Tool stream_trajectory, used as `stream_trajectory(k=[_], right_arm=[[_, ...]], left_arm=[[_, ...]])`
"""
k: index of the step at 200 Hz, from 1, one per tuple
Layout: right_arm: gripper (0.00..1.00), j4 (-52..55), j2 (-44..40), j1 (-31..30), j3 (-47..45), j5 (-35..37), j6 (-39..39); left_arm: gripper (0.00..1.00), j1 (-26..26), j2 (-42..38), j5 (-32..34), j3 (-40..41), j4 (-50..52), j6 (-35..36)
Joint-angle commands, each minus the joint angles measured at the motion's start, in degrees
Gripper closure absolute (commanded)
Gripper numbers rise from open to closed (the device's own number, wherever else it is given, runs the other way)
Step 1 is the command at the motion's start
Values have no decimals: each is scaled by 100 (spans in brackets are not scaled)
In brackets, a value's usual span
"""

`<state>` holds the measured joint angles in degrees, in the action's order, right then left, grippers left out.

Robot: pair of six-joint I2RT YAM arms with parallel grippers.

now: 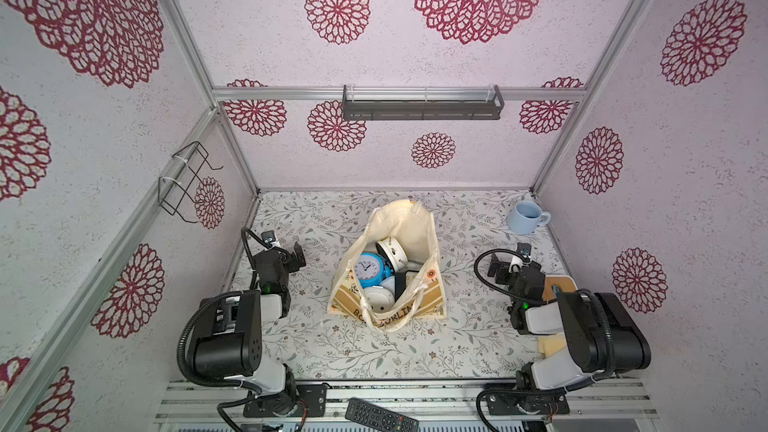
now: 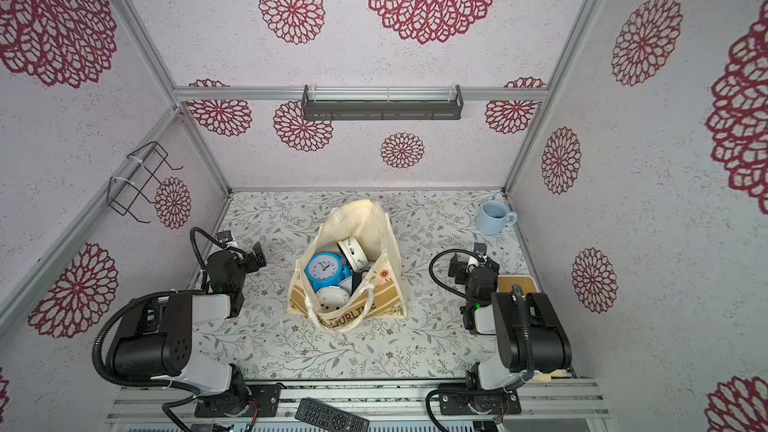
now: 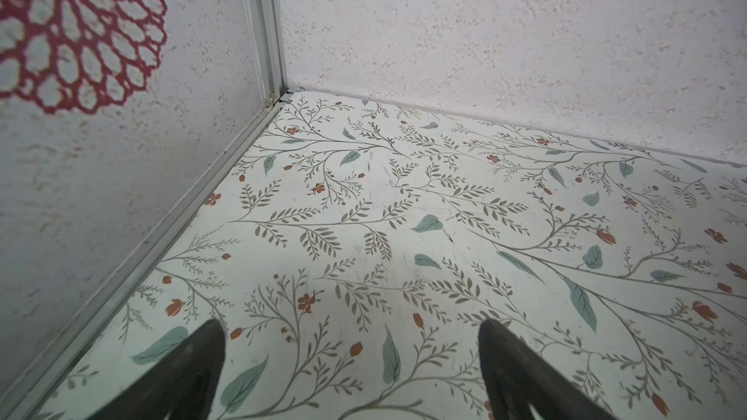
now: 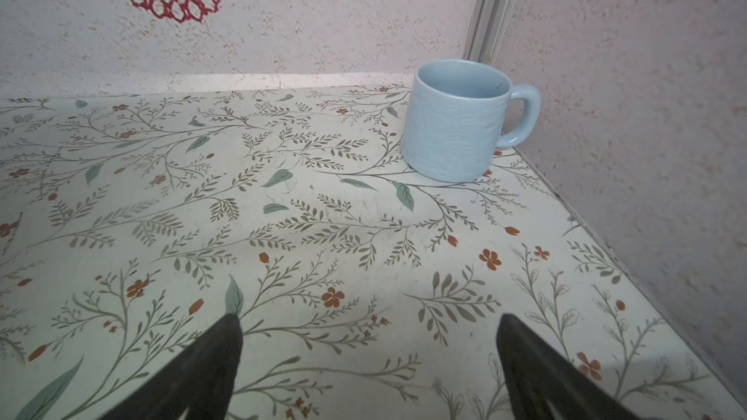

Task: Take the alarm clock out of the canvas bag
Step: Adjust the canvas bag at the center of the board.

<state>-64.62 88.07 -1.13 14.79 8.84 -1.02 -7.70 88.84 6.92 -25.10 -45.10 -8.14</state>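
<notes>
Your canvas bag (image 1: 409,224) (image 2: 365,222) stands upright in the middle of the floral tabletop (image 1: 316,347), between the 2 arms, with its mouth gaping toward the camera. Its tan-brown printed band faces the near edge, and a cream handle droops over the lettering.

The blue alarm clock (image 1: 370,270) (image 2: 323,271) is inside the bag, near the top of the contents, with its white dial tilted up so you can read it in both top views. A cream round case (image 1: 390,252) leans just behind it. A white round case (image 1: 379,300) sits just in front, against the bag's near wall. Some dark pieces are packed beside them, too hidden to identify.

Your left claw (image 1: 297,257) (image 3: 349,323) is spread wide and holds nothing. It hangs low over bare tabletop, well apart from the bag's left side. Its wrist view shows only the floral surface and the wall corner between the 2 fingers.

Your right claw (image 1: 498,265) (image 4: 370,317) is likewise spread wide with nothing in it, and it stands well clear of the bag's right side. In its wrist view it points toward the light blue mug (image 4: 456,127) (image 1: 524,218), which stands upright in the far right corner with its handle toward the side wall.

A tan board (image 1: 559,284) lies partly under the right arm. A black remote (image 1: 382,415) rests on the metal rail at the near edge.
</notes>
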Motion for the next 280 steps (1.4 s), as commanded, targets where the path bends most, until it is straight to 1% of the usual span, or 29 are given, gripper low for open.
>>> stream_trajectory(k=[1,157,173,178,186,194,207,215,225,236,246,254,260,261,262,266,269,271,274,278,280], right_arm=[[1,-218,-36,-1,57,77,49],[1,-218,-36,-1,59,76,43],[1,-237,-49,1,51,102,41],[1,-203,-88,-2,76,206,1],[1,164,-330,-2,191,384,-73],[1,881,-690,3,420,557,-121],[1,1910,-1197,3,812,773,-230],[1,2254,-1488,1,982,706,-211],[1,2581,-1906,-2,1171,459,-147],[1,2963,-2307,-2,1450,240,-297],[1,3576,-2685,-2,1937,107,-763],[1,4112,-2873,4,2349,279,-1425],[1,4699,-2977,13,2672,476,-2342],[1,4699,-2977,13,2672,476,-2342],[1,4885,-3008,20,2769,530,-2619],[1,5276,-3063,44,3033,604,-3105],[1,5560,-3101,75,3204,603,-3361],[1,5629,-3115,85,3262,589,-3396],[1,5904,-3172,136,3473,399,-3600],[1,6048,-3197,185,3601,272,-3673],[1,6111,-3225,217,3683,15,-3718]], left_arm=[[1,-18,-94,-27,-35,-51,30],[1,-38,-99,-50,-28,-69,58],[1,-30,-216,113,-7,-195,31],[1,-32,-433,195,-106,119,-10],[1,-38,-855,346,-458,1136,-74],[1,-32,-1147,375,-927,2170,-99],[1,-31,-1527,414,-1702,3526,-96],[1,-37,-1710,470,-2177,4257,-195],[1,-38,-1913,484,-2792,5223,-444],[1,-30,-2107,493,-3474,6062,-757],[1,-29,-2317,463,-3953,6617,-1288],[1,-36,-2484,542,-4261,6986,-2015],[1,-33,-2606,734,-4437,7247,-2808],[1,-40,-2629,764,-4466,7302,-2874],[1,-43,-2654,783,-4493,7361,-3029],[1,-77,-2742,774,-4589,7553,-3480],[1,-113,-2801,670,-4643,7626,-3681],[1,-143,-2852,550,-4663,7649,-3781],[1,-198,-2919,299,-4697,7622,-3878],[1,-265,-3004,-37,-4713,7552,-4004],[1,-290,-3039,-181,-4721,7508,-4084]])
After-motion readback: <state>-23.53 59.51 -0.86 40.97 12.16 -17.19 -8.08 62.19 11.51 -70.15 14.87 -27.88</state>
